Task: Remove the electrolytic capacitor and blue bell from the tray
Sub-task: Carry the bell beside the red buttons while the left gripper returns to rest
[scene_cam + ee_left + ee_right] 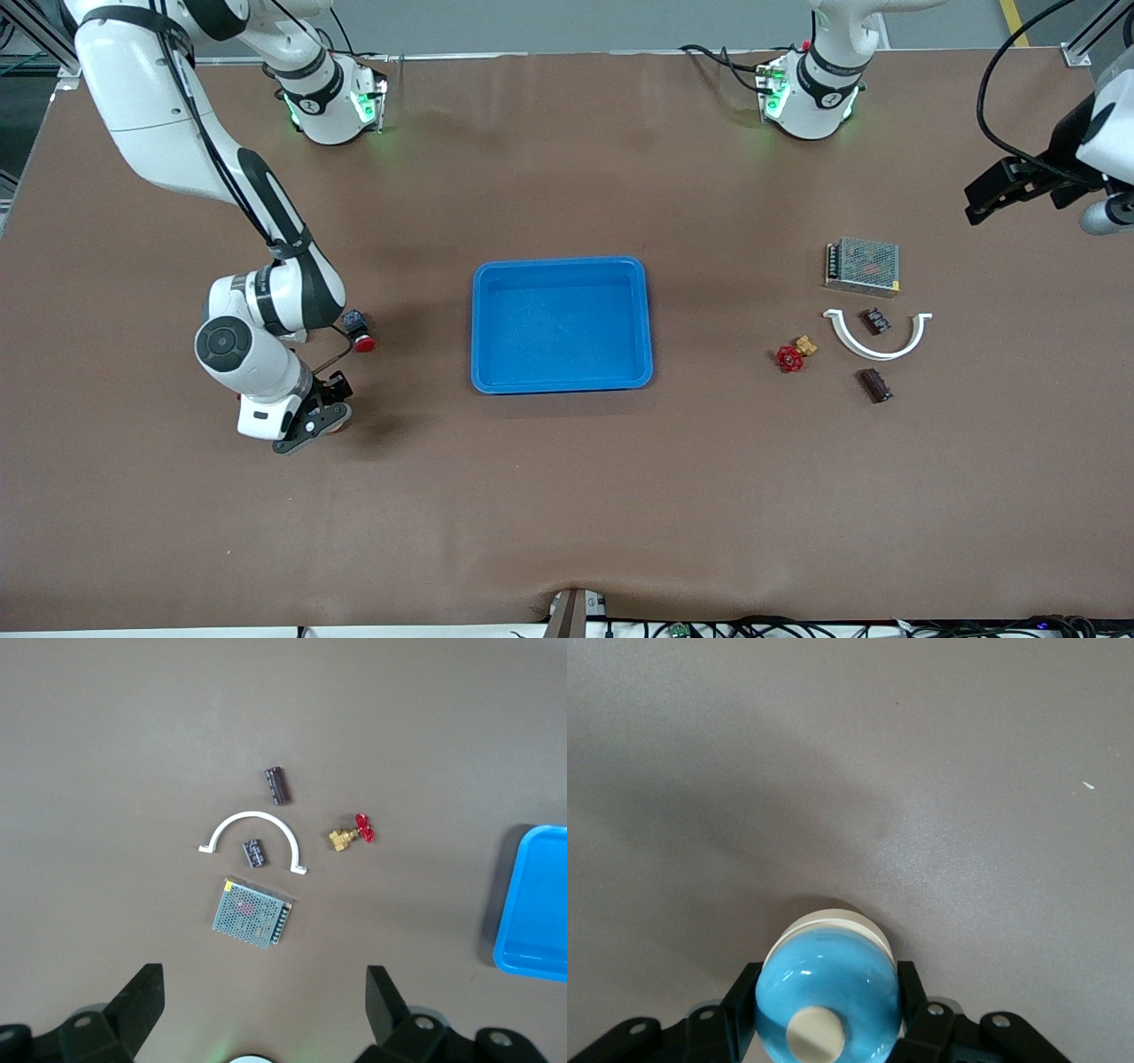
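The bell (827, 992), a shiny blue dome with a cream button on a cream base, sits between the fingers of my right gripper (321, 422). That gripper is shut on it, low at the table toward the right arm's end. Two dark brown capacitors lie toward the left arm's end: one (875, 386) nearer the front camera, one (877, 321) inside a white half ring. Both show in the left wrist view (278, 786) (255, 852). My left gripper (988, 197) hangs high by the table's end, open and empty (266, 1014).
A blue tray (483, 354) stands mid-table. A red push button (359, 333) lies beside the right arm. A mesh-covered power supply (864, 266), the white half ring (877, 347) and a red-handled brass valve (795, 354) lie by the capacitors.
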